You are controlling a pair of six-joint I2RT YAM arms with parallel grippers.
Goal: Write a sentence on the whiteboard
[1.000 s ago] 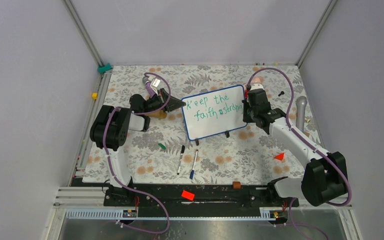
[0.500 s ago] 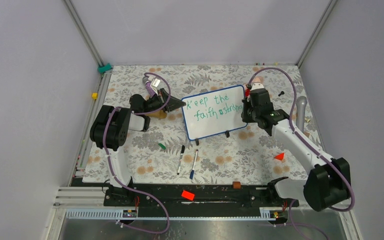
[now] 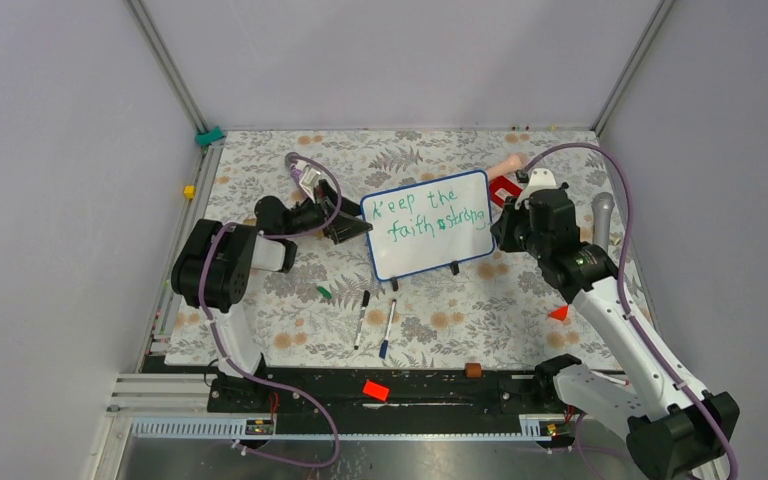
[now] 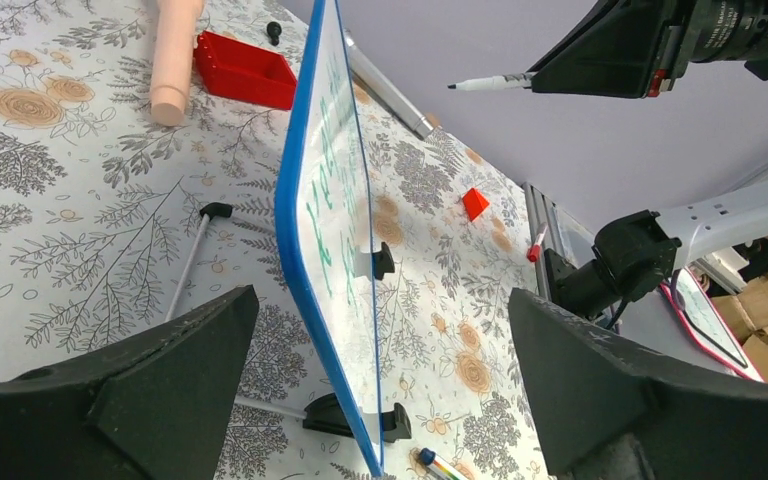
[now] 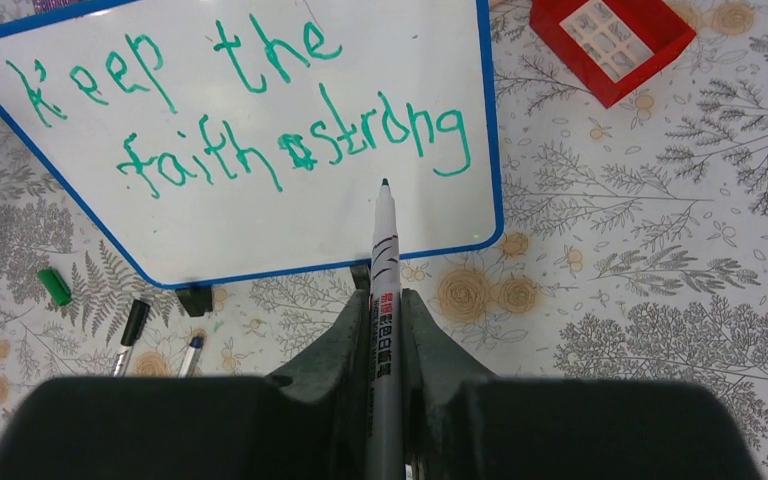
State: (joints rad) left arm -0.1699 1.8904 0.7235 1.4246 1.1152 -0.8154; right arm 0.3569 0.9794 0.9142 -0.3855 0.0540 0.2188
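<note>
We see the whiteboard (image 3: 428, 223) standing on its feet on the floral tablecloth (image 3: 460, 310), with the sentence (image 5: 250, 110) in green across it. At its left edge the left gripper (image 4: 382, 300) gapes wide, the blue rim between its fingers, untouched. To its right, the right gripper (image 5: 385, 300) clamps a marker (image 5: 384, 250), its tip clear of the whiteboard.

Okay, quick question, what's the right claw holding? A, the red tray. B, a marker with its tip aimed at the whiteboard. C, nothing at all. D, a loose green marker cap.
B: in the right wrist view the right claw is shut on a marker, whose tip points at the whiteboard.
</note>
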